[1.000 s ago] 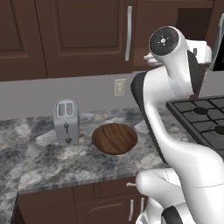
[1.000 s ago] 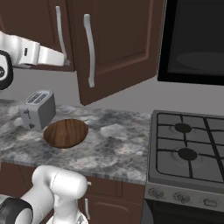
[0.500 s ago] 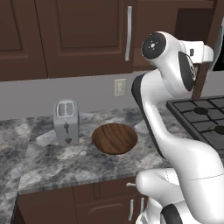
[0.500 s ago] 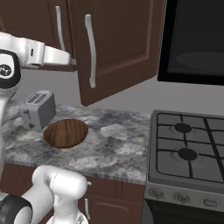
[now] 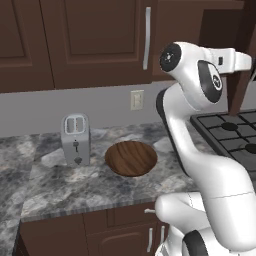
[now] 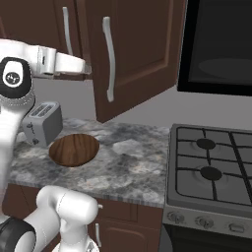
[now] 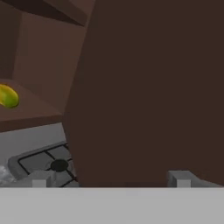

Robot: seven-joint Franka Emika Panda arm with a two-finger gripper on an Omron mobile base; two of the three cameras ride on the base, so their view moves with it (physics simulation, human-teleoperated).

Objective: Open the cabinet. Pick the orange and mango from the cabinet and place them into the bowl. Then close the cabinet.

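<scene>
Up in the opened cabinet [image 6: 142,54], the mango [image 7: 8,96] looks light but slick, best taken across its middle by the spread-apart gripper [image 7: 109,177].

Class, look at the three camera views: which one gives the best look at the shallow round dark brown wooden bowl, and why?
The left base view: the shallow round dark brown wood-grain bowl sits whole near the picture's centre, empty, beside the silver toaster. The right base view shows it too, smaller and nearer the left edge.
</scene>
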